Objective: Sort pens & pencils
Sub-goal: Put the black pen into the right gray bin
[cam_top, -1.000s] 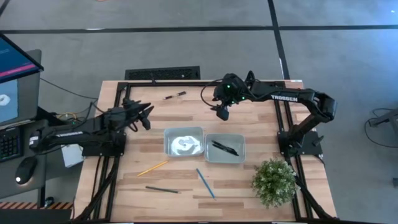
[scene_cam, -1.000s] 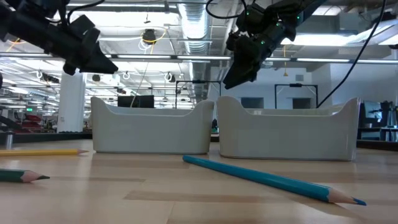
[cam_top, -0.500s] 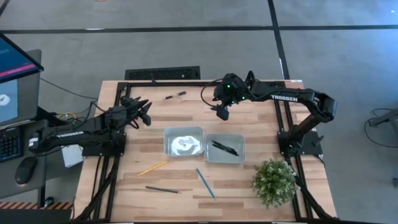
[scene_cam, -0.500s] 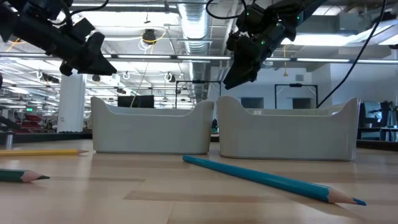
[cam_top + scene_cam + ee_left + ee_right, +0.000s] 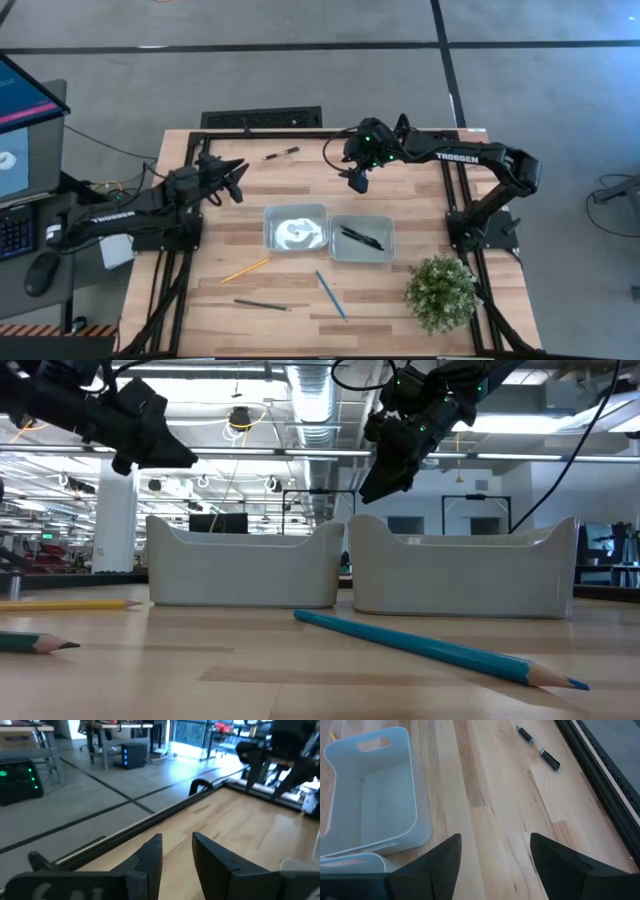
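Pen [image 5: 538, 747] lying diagonally near table edge, right end effector [image 5: 492, 852] spread apart above wood.

Two pale bins stand side by side on the wooden bench [image 5: 330, 680], the left bin [image 5: 243, 565] nearly touching the right bin [image 5: 462, 570]. In front of them a blue pencil [image 5: 430, 648] lies slanted. A yellow pencil [image 5: 70, 603] lies left of the left bin, a dark green pencil [image 5: 35, 644] nearer the camera. The left end effector [image 5: 160, 450] hangs above the bare table left of and behind the left bin, the right end effector [image 5: 385, 475] above the table behind the right bin.
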Robot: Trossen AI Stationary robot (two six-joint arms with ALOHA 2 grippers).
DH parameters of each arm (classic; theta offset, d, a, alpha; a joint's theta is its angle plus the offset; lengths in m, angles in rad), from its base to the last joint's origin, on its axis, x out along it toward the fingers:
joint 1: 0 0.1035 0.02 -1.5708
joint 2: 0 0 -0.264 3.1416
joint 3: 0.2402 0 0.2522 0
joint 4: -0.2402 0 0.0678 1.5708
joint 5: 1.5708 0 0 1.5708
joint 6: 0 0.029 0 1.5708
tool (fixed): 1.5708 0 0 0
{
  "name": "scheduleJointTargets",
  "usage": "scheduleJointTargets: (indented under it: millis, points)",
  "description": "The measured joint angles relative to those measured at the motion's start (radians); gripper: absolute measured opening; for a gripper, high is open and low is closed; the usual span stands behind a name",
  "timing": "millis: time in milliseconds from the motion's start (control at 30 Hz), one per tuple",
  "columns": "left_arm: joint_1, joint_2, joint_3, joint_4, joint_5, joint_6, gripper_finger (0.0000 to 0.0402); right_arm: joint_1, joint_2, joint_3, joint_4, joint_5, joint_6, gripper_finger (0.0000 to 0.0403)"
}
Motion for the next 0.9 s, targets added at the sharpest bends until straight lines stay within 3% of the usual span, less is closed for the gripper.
scheduleJointTargets:
  millis: [300,533,900]
  points:
    - [0.108,0.133,0.087,-0.042,0.144,0.012,0.0098,0.000,0.000,0.000,0.000,0.000,0.000,0.0260]
    - [0.179,0.282,0.231,-0.120,0.233,0.031,0.0098,0.000,0.000,0.000,0.000,0.000,0.000,0.0260]
    - [0.281,0.553,0.484,-0.393,0.233,0.064,0.0098,0.000,0.000,0.000,0.000,0.000,0.000,0.0260]
